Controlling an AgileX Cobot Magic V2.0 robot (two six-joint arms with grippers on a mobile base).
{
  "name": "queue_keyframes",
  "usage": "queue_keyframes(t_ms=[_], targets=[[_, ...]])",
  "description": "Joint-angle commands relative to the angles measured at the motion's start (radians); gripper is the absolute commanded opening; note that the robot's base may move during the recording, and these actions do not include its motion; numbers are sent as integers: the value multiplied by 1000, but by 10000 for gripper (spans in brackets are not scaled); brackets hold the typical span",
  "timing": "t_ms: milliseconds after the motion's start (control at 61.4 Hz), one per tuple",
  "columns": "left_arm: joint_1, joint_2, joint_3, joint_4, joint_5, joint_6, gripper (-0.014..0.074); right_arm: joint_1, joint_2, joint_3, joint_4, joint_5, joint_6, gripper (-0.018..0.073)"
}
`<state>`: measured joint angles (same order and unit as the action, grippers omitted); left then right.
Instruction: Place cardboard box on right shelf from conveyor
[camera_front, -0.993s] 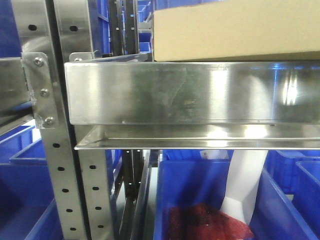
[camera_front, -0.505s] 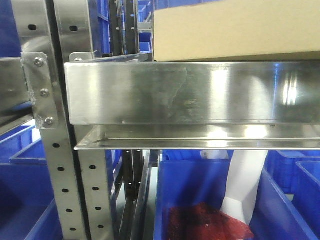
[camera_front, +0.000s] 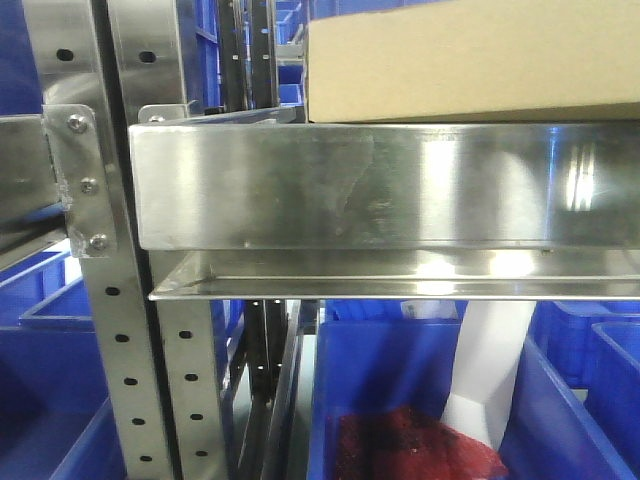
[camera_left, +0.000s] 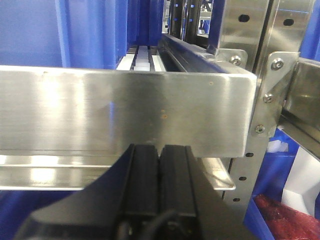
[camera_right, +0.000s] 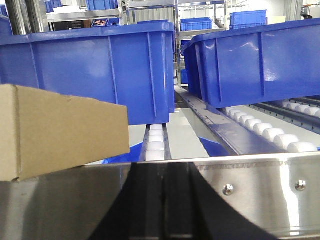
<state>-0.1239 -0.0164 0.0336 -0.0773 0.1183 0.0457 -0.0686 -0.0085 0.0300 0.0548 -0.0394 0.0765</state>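
Cardboard box (camera_front: 470, 60) rests on right shelf (camera_front: 380, 185), behind front lip. Left hand (camera_left: 160, 165) clenched, empty; right hand (camera_right: 167, 200) looks clenched, empty. Risk: retreating hands clip lip, jolt box.

The left tool (camera_left: 160, 175) is matte black, two flat rectangular fingers (camera_left: 145, 180) with a thin seam between them on a broad dark body, while the right tool (camera_right: 164, 190) shows as a black flaring shape with a faint central groove.
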Motion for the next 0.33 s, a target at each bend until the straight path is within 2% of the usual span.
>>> queue_keyframes(t_ms=[0,309], targets=[[-5,-10,6,-6,-85,0,-116,-4,-21,-4,3,-82,-1,23],[-5,-10,6,-6,-85,0,-116,-4,-21,-4,3,-82,-1,23]])
